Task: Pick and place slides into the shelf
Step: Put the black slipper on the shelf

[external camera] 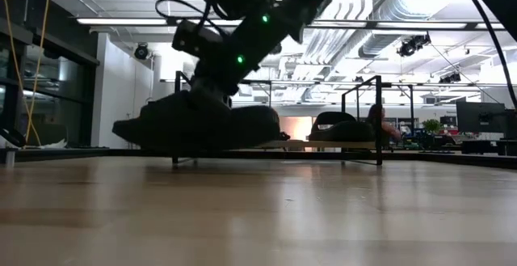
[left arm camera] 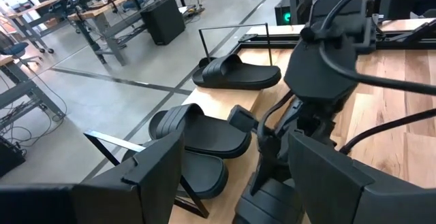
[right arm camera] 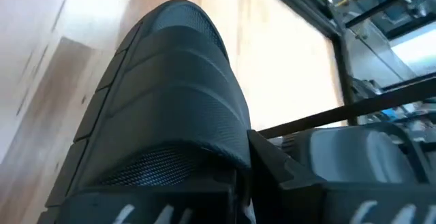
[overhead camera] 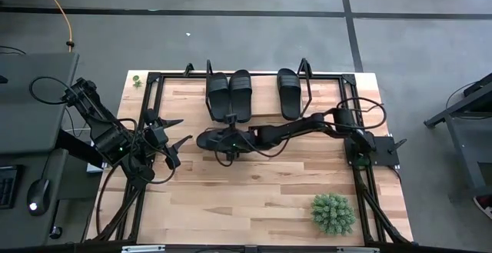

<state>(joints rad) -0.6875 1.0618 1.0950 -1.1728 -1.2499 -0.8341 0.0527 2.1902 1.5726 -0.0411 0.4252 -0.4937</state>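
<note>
Three black slides lie sole-down on the shelf's light board at the table's far side. A fourth slide hangs low over the table's middle, in front of the shelf. My right gripper, reaching in from the table's right, is shut on it. My left gripper waits open just left of that slide and touches nothing; its two fingers show in the left wrist view. My right gripper holds the slide by its wide ribbed strap, at the strap's edge nearest the fingers. It comes from the table's right, slanting down, along the slide's length. The slide itself hides how the fingers lie. The slide hangs roughly level, sole down, clear of the table.
Black tube uprights stand at the shelf's far edge. A green potted plant stands at the near right. A small green thing lies at the far left corner. Bare wood stretches across the near half.
</note>
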